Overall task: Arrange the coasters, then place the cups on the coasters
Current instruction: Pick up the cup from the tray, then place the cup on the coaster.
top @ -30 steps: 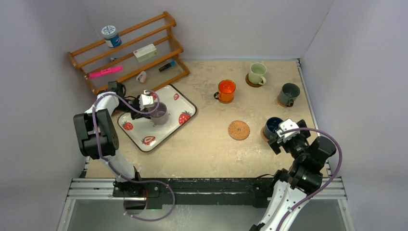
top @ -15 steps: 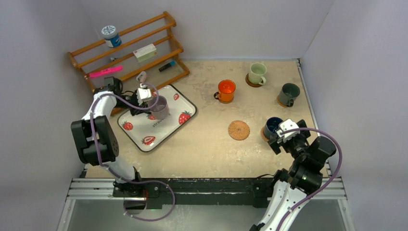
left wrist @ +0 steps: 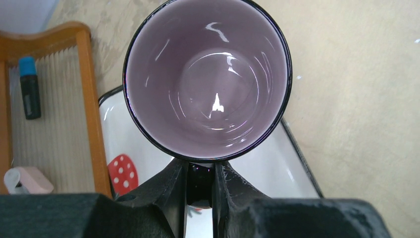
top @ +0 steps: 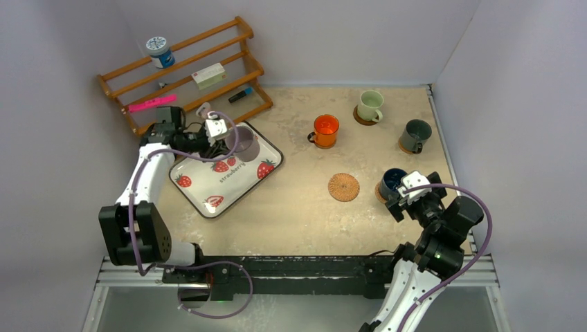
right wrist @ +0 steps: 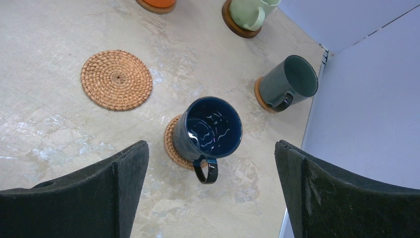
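The purple-grey cup (left wrist: 208, 79) is gripped by its handle in the nearly closed left gripper (left wrist: 200, 181), with the rim lying directly ahead of it in the wrist view. In the overhead view the cup is held over the upper corner of the strawberry tray (top: 208, 200), at upper left. The right gripper (top: 408, 188) is spread wide at lower right. The dark blue cup (right wrist: 210, 129) is seen below it on a coaster (right wrist: 172, 148), untouched.
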Tool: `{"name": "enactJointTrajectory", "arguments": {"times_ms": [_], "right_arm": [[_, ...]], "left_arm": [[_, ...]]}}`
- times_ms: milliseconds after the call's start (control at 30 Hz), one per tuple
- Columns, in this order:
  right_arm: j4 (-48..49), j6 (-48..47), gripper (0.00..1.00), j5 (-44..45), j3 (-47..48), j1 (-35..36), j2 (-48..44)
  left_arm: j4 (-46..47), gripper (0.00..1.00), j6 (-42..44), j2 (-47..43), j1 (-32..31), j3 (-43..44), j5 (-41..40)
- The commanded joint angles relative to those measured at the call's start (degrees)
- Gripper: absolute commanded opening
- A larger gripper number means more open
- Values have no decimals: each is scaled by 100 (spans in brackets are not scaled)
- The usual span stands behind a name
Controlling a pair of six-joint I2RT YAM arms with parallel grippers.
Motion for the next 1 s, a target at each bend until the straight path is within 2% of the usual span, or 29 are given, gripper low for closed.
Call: {"name": "enactJointTrajectory", "arguments": {"times_ms": [0,167,367,400,967], "right_arm": [[-76,-41,99,-162,32,-24,-67],[-94,-71,99,-174,27,-24,-86],[-103,-105,99,-174,19,-24,-116],[-103,-102,99,-173,11,-24,-133],[75,32,99,-43,-50,-24,-126]], "left_arm": [[733,0,-954,-447,-407,-87,376],[1145,0,-1665,-687,-852,-182,227],[1466,0,-2067,-795,-1405,-260,-22],[1687,0,-2313,-749,-1701,-274,-267],[2704,0,-3527,-92,-3566,-28,-1361]]}}
